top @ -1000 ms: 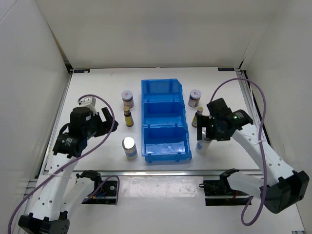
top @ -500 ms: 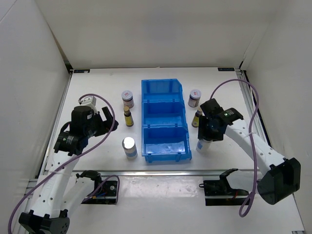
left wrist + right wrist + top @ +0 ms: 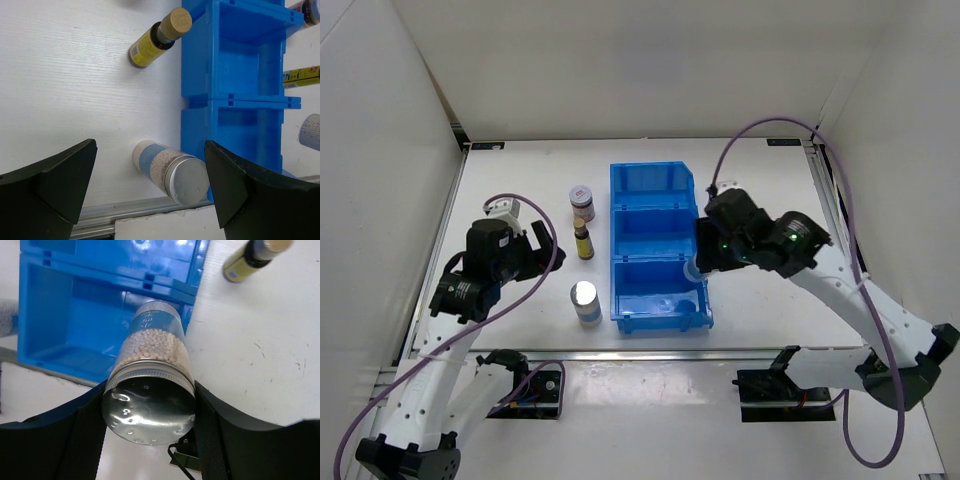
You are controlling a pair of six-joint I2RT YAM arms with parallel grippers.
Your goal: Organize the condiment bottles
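My right gripper (image 3: 149, 405) is shut on a white-blue silver-topped cylinder (image 3: 155, 355), held lifted over the right wall of the blue bin's (image 3: 656, 215) near compartment. From above, that gripper (image 3: 703, 258) hides most of the cylinder (image 3: 692, 267). A second cylinder (image 3: 586, 302) stands left of the bin and shows between my left gripper's (image 3: 150, 150) open fingers (image 3: 65, 175), apart from them. A slim brown yellow-labelled bottle (image 3: 583, 241) and a dark jar (image 3: 582, 200) stand behind it. Another brown bottle (image 3: 250, 257) stands right of the bin. My right arm hides the table there in the top view.
The bin's three compartments (image 3: 240, 65) hold nothing that I can see. White walls close in the table on the left, back and right. A metal rail (image 3: 620, 352) runs along the near edge. Purple cables (image 3: 760, 135) arc over each arm.
My right gripper has shut on the cylinder that stood right of the bin, then raised it and carried it left to the bin's right wall. The left arm has stayed put.
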